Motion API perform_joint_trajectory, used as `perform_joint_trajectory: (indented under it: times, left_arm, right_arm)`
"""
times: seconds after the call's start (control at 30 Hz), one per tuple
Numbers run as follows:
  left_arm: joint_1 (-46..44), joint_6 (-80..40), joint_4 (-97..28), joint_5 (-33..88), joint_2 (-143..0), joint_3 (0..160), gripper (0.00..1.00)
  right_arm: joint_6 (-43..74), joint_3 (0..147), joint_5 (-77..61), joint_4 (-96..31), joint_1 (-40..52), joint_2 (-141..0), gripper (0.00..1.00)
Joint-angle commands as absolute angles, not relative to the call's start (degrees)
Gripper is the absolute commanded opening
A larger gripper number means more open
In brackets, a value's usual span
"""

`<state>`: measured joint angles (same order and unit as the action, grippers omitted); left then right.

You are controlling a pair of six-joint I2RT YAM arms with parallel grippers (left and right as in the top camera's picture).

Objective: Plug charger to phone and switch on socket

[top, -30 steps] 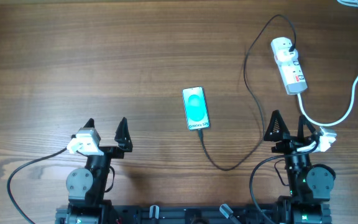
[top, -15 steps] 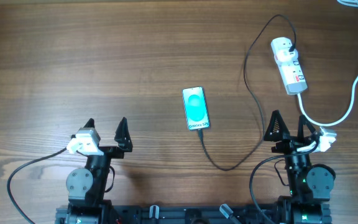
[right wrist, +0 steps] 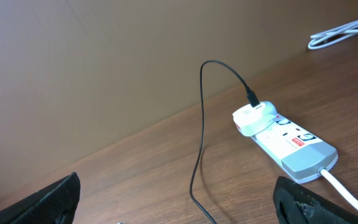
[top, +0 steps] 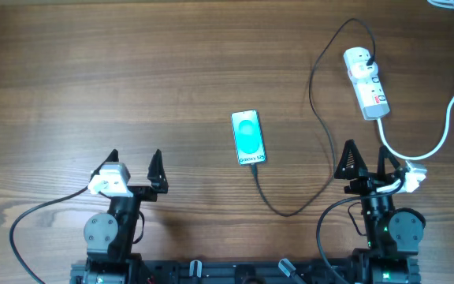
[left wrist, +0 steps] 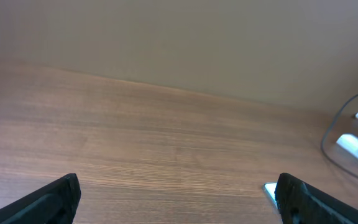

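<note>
Bearing phone (top: 247,137) and socket (top: 366,83), wood-grain table (top: 132,63) meets beige wall (left wrist: 179,37).

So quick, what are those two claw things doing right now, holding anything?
Left gripper: open, holding nothing.
Right gripper: open, holding nothing.

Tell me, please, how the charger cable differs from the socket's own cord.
The charger is thin and black; the cord is thicker and white. The charger leaves the far end of the socket and loops to the phone; the cord leaves its near end and runs out of view rightward. Both lie loose on the table.
</note>
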<state>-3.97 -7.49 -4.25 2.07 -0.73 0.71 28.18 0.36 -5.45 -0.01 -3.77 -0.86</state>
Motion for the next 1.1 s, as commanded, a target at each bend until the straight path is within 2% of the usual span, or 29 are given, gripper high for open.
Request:
perform_joint_trajectory:
  times: [0.0,0.7,0.9,1.07]
  left_arm:
    - [-3.5,1.4,-4.3,3.2,-0.2,0.3,1.0]
    - [-2.3,2.8,-4.2,3.1,-0.2,0.3,1.0]
    - [-2.3,2.8,-4.2,3.1,-0.2,0.3,1.0]
    - [-2.3,2.8,-4.2,3.1,-0.2,0.3,1.0]
  right_arm:
    - [27.4,0.3,-4.5,0.2,-3.6,-0.5,1.0]
    - [26.8,0.3,-4.1,0.1,-3.5,-0.1,1.0]
    - [-1.5,0.3,-4.7,0.1,1.1,-0.1,1.0]
    - [-1.0,0.3,-4.6,0.2,1.3,-0.1,1.0]
